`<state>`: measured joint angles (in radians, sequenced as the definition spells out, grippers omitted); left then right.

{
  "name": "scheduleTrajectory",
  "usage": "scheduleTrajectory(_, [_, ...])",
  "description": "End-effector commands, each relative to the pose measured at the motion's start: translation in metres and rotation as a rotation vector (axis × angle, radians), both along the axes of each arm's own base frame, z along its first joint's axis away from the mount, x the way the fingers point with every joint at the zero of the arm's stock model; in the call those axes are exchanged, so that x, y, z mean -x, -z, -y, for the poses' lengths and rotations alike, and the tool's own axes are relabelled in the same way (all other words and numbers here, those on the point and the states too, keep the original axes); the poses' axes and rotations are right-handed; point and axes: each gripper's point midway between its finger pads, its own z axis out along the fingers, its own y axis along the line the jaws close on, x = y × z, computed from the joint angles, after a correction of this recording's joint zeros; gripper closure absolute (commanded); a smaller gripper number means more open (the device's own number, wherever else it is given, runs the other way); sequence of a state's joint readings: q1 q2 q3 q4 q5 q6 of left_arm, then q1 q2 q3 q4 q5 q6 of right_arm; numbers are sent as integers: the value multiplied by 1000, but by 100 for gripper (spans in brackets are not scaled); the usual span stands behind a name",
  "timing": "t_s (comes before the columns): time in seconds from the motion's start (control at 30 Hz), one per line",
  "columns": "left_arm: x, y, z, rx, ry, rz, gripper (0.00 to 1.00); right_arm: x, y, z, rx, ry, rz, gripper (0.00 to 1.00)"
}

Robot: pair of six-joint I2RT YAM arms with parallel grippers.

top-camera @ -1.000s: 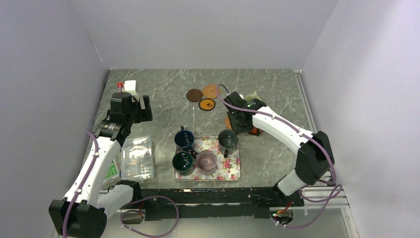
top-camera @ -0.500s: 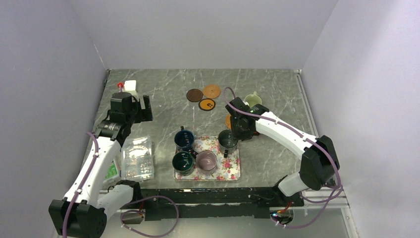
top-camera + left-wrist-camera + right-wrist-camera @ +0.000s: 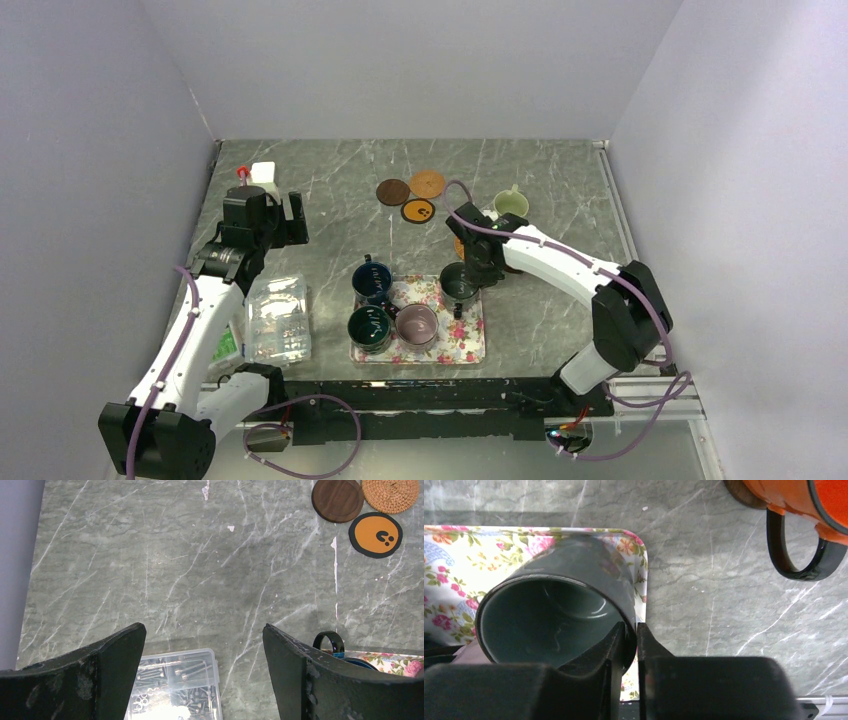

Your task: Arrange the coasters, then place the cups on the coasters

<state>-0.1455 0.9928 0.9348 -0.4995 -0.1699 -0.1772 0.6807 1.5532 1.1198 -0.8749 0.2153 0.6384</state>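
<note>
My right gripper (image 3: 630,630) is shut on the rim of a dark green cup (image 3: 549,625), one finger inside it and one outside. That cup (image 3: 460,283) stands on the back right corner of the floral tray (image 3: 465,340). An orange cup (image 3: 794,495) rests on a dark coaster behind it. Navy (image 3: 371,282), dark green (image 3: 369,327) and mauve (image 3: 417,324) cups share the tray. A cream cup (image 3: 511,204) stands at the back right. Brown (image 3: 337,499), woven (image 3: 390,492) and black-orange (image 3: 375,535) coasters lie together at the back. My left gripper (image 3: 204,645) hangs open and empty.
A clear plastic box (image 3: 277,318) of screws lies at the left, under my left gripper. A white bottle with a red cap (image 3: 258,175) stands at the back left corner. Grey walls close in three sides of the table.
My right arm came down a little, and its jaws closed on the dark green cup's rim. The left arm has stayed put.
</note>
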Motion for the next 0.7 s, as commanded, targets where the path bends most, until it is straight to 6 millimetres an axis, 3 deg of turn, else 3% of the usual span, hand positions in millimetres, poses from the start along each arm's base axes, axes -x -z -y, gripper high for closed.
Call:
scheduleTrajectory(0.0, [-2, -5, 2, 5, 6, 15, 6, -12, -11, -2, 9, 37, 55, 92])
scheduleTrajectory(0.07, [-2, -5, 2, 4, 5, 13, 6, -16, -18, -2, 11, 48, 73, 100])
scheduleTrajectory(0.37, [-2, -5, 0, -2, -2, 14, 6, -57, -72, -10, -29, -5, 184, 100])
scheduleTrajectory(0.67, [-1, -7, -1, -7, -4, 19, 6, -98, -85, 8, -55, -91, 239, 100])
